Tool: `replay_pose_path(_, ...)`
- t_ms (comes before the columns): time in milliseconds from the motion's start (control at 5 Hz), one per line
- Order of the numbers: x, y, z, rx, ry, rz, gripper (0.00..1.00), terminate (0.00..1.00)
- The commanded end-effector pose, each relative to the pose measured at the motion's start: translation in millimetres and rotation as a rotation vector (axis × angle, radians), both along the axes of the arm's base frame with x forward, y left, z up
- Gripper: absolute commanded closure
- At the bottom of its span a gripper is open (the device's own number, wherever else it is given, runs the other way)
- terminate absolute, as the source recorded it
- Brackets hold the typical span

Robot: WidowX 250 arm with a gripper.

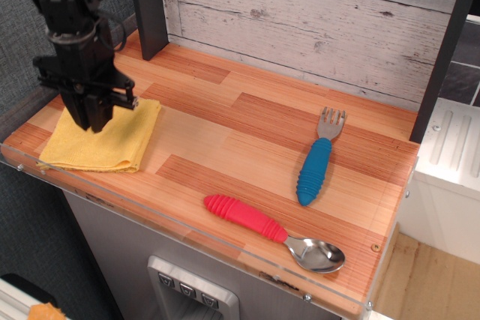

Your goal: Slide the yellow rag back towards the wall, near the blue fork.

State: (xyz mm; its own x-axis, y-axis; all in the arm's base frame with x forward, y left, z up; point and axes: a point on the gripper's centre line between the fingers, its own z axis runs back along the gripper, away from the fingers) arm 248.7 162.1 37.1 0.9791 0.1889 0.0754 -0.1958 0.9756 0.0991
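The yellow rag (120, 144) lies folded at the front left corner of the wooden tabletop (225, 140). My black gripper (91, 124) stands upright over the rag's left-middle part. Its fingers are drawn together and their tips press into the cloth. The arm hides the rag's back left part. The blue fork (315, 164) lies far to the right, with its tines pointing toward the plank wall (315, 28). The rag is well apart from the fork.
A red-handled metal spoon (262, 226) lies near the front edge, left of and below the fork. A dark post (146, 5) stands at the back left and another (444, 50) at the right edge. A dark grey fabric panel (15, 73) bounds the left side.
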Motion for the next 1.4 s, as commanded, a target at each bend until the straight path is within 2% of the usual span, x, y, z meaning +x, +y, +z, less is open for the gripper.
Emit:
replay_pose_path(0, 2.3, 10.4, -16.6, 0.018, -0.009, 0.022, 1.00, 0.00)
replay_pose_path(200, 9.3, 8.4, -23.0, 0.008, -0.034, -0.004, 1.00, 0.00)
replay_pose_path(600, 32.6, -17.8, -32.1, -0.003, -0.044, -0.124, 1.00, 0.00)
replay_pose_path(1000, 62.6, -62.7, -25.0, -0.020, -0.089, -0.234, 1.00, 0.00)
replay_pose_path(1200, 75.6, -85.0, -17.2, -0.003, -0.093, -0.276, 1.00, 0.00)
